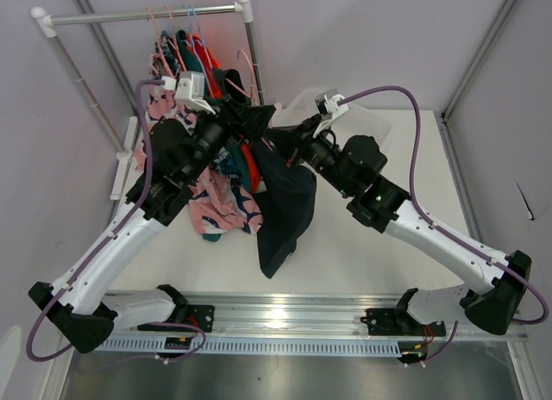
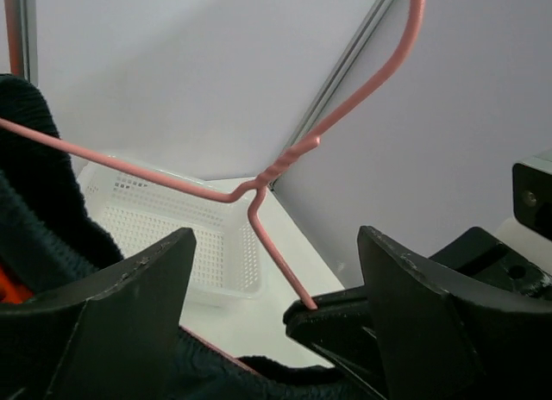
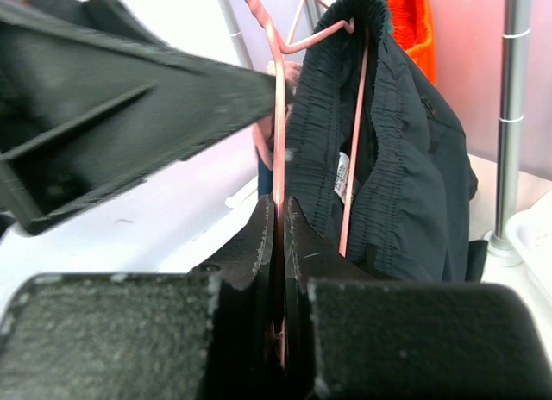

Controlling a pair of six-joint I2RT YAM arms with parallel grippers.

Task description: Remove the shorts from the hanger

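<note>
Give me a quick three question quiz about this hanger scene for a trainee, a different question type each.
1. True or false: the right gripper is clamped on the thin pink wire hanger.
2. Multiple choice: the left gripper is A) open, B) shut on the black cloth shorts.
3. Fill in: the shorts' waistband is draped over the ____.
Key: 1 true; 2 A; 3 hanger.

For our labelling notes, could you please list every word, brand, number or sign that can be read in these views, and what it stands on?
No text can be read in any view.
The white tag inside the waistband of the black shorts: its print is too small and blurred to read.
The pink hanger: bare wire with no marking visible.
</note>
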